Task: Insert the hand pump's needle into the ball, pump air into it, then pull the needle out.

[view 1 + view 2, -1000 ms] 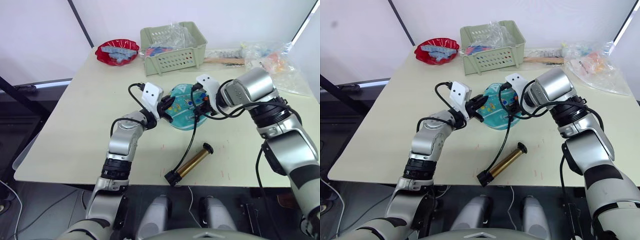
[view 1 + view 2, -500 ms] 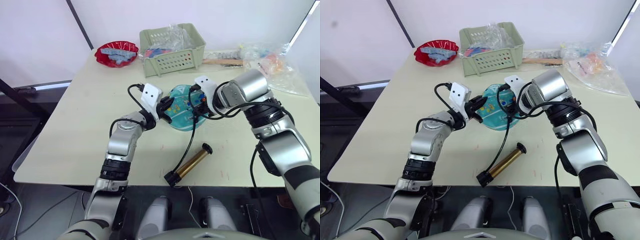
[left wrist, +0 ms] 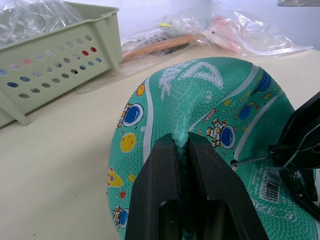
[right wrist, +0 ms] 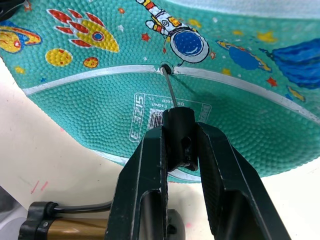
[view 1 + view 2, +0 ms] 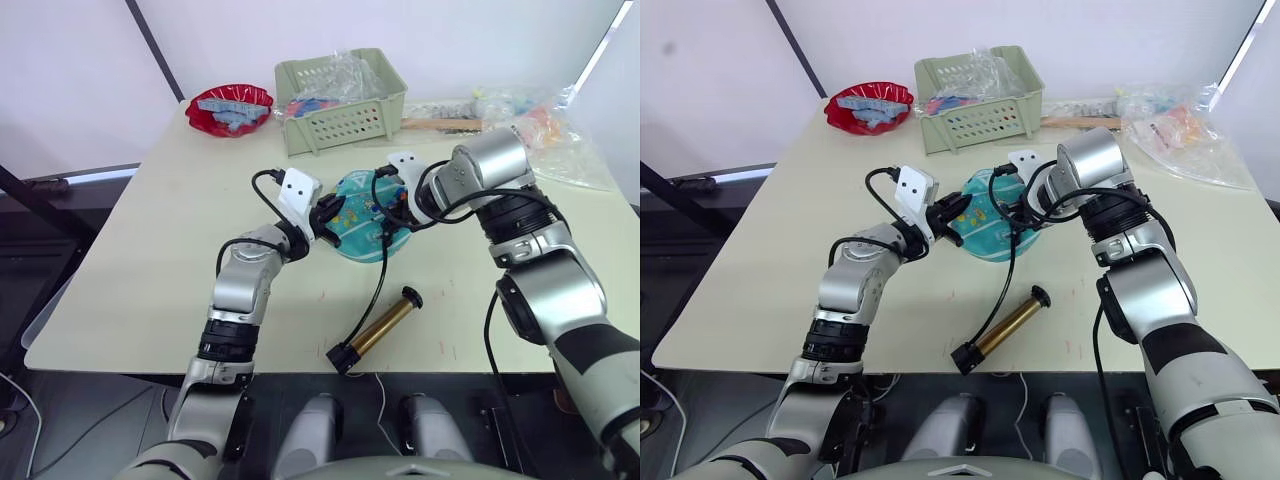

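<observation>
The flattened teal ball (image 5: 362,214) lies mid-table, tilted up on its edge. My left gripper (image 3: 181,143) is shut on a raised fold of the ball's skin at its left side. My right gripper (image 4: 179,132) is shut on the black fitting (image 4: 178,120) that carries the needle (image 4: 170,86). The needle's tip sits at the valve hole (image 4: 165,69) on a white stripe, with most of its length outside. The black hose (image 5: 378,278) runs down to the hand pump (image 5: 380,327), which lies on its side near the table's front edge.
A green basket (image 5: 340,95) of bagged items stands behind the ball, with a red bowl (image 5: 228,105) to its left. Plastic bags (image 5: 545,125) and a wooden stick (image 5: 445,124) lie at the back right. The table's front edge (image 5: 300,365) runs just below the pump.
The view has shifted slightly. My right wrist has edged left, bringing the needle closer against the ball. The left gripper keeps its pinch, and the pump has not moved.
</observation>
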Robot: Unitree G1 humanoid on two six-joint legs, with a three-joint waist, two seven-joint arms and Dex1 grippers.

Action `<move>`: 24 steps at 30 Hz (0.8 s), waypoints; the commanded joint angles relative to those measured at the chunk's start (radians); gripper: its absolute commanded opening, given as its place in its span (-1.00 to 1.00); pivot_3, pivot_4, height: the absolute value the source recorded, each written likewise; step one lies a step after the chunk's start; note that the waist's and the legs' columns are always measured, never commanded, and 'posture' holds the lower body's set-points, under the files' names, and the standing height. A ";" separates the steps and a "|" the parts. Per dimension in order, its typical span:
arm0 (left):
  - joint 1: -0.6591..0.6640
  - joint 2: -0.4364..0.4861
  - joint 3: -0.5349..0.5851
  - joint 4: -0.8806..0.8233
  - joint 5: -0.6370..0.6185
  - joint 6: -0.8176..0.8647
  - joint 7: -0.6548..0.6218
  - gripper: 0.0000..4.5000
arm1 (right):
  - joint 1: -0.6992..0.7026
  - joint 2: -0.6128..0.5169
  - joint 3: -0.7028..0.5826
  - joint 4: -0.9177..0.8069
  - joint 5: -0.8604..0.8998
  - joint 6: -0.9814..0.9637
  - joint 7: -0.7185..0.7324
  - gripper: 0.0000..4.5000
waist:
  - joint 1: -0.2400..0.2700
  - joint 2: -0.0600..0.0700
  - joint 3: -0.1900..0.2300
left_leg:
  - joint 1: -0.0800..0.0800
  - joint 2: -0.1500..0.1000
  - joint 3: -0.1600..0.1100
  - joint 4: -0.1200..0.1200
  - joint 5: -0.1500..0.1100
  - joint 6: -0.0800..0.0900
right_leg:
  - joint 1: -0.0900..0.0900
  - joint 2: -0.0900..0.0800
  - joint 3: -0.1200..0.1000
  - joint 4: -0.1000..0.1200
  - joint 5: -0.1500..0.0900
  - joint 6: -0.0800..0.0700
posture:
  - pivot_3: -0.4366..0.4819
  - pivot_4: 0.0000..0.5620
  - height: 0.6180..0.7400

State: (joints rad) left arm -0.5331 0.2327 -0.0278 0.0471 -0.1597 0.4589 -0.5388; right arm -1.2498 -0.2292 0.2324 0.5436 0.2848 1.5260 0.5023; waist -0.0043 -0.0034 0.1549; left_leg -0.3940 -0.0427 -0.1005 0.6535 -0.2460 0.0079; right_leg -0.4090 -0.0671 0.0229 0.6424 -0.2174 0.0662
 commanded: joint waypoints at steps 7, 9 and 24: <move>0.061 -0.029 -0.096 -0.015 -0.026 0.068 -0.065 -0.98 | -0.051 0.080 -0.017 0.033 0.000 -0.017 -0.015 -0.85 | -0.011 0.000 -0.001 | 0.001 0.000 0.000 -0.001 0.000 0.000 | 0.000 0.000 0.000 0.000 0.000 0.000 | -0.05 -0.47 1.00; 0.062 -0.030 -0.097 -0.015 -0.025 0.068 -0.066 -0.98 | -0.055 0.091 -0.011 0.020 0.008 -0.006 -0.007 -0.85 | -0.013 0.000 -0.001 | 0.001 0.000 0.000 -0.001 0.000 0.000 | 0.000 0.000 0.000 0.000 0.000 0.000 | -0.05 -0.47 1.00; 0.062 -0.028 -0.085 0.012 -0.008 0.051 -0.049 -0.98 | -0.067 0.099 -0.060 0.062 -0.016 0.054 -0.046 -0.85 | -0.012 0.001 -0.002 | 0.002 0.001 0.000 -0.002 0.000 0.000 | 0.000 0.001 0.001 0.000 0.000 0.000 | -0.05 -0.47 1.00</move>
State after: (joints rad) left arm -0.5032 0.2341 -0.0132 0.0134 -0.1595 0.4731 -0.5391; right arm -1.3051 -0.1549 0.1904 0.6066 0.2516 1.5828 0.4534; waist -0.0168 -0.0028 0.1526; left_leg -0.3924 -0.0420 -0.1003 0.6514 -0.2460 0.0079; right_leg -0.4090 -0.0665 0.0238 0.6424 -0.2176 0.0659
